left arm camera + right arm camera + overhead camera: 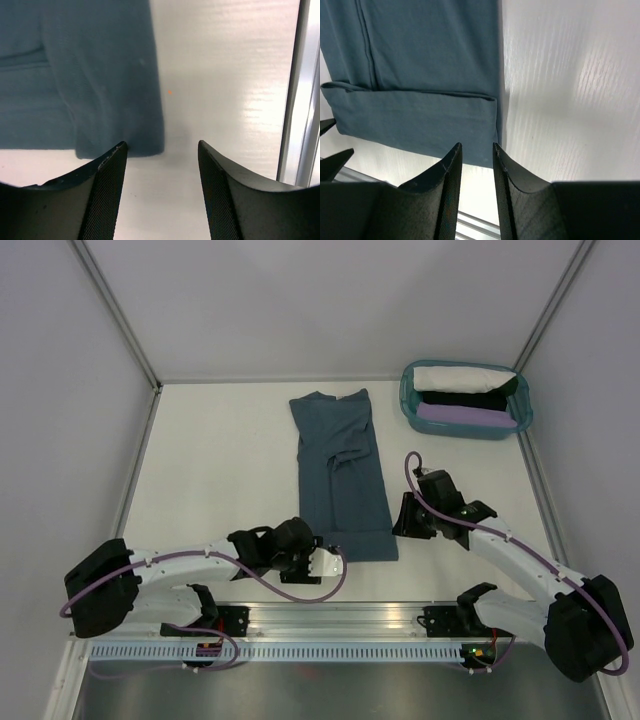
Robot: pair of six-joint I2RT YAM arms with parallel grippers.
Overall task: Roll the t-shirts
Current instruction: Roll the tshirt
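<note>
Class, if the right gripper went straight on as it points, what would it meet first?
Probably the slate-blue t-shirt, at the corner of its folded-over edge just beyond the right gripper; its height above the table is unclear.

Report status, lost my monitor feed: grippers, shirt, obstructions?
Left gripper open, right gripper narrowly open, both empty at near hem. T-shirt folded lengthwise, not yet rolled. Basket far right, out of the way.

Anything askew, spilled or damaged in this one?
Nothing stands out. The blue t-shirt lies flat, folded into a long strip, its near hem turned over once. The teal basket sits upright at the far right with rolled cloth inside.
</note>
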